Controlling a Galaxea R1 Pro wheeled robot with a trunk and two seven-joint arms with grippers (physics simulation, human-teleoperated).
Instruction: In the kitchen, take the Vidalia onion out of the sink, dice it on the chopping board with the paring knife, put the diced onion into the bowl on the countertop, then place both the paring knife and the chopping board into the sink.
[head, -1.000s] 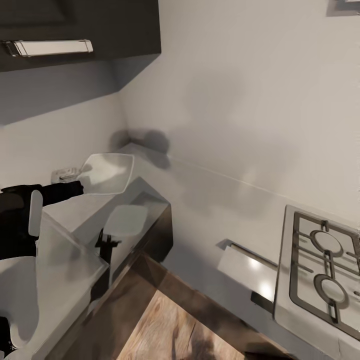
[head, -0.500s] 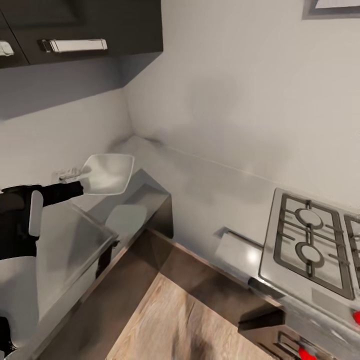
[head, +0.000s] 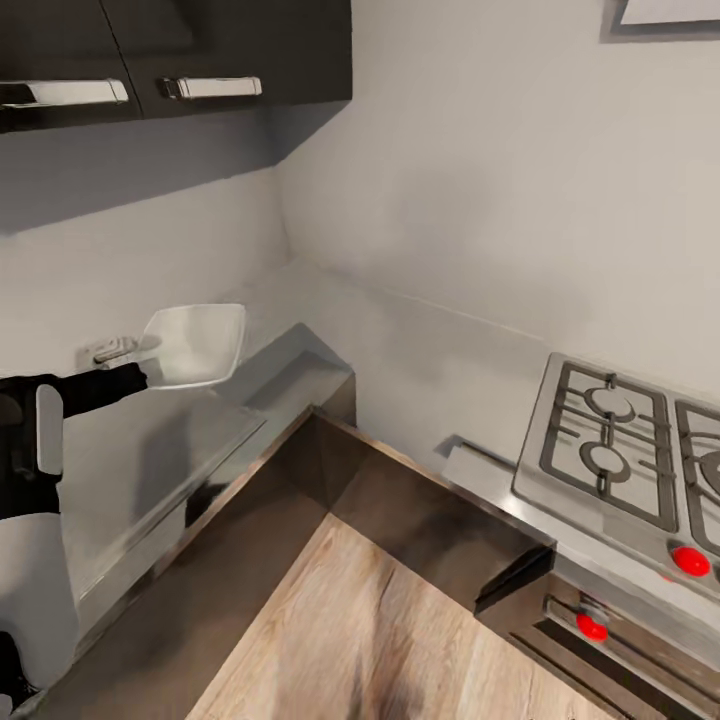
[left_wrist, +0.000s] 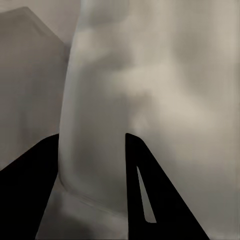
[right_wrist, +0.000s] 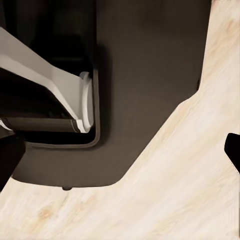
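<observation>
White and shallow, the squarish bowl (head: 192, 343) hangs in the air above the grey worktop (head: 150, 460), held out at the end of the robot's left arm (head: 70, 392). In the head view that black arm reaches roughly level from the robot's body toward the corner where the two walls meet, with a pale panel on its forearm. The left tool (head: 128, 352) grips the bowl at the edge nearest the arm. In the left wrist view its two dark fingers (left_wrist: 145, 190) stand on either side of the bowl's pale rim (left_wrist: 95, 145), closed against it, one finger on each face of the wall.

The bowl sits slightly tilted, its open side facing up, clear of the worktop and of the backsplash behind it. Dark glossy wall cabinets (head: 180, 50) with chrome handles hang above the bowl. Away from the bowl, along the other run of worktop, lies a steel gas hob (head: 620, 440) with red knobs (head: 690, 560) at its front. Light wood floor (head: 380, 640) fills the angle between the two runs.

In the right wrist view, the camera looks down on wood floor and the robot's dark base (right_wrist: 125, 100). Two dark fingertips of the right tool (right_wrist: 233, 150) show, one at each side edge of the frame; that tool is wide open.
</observation>
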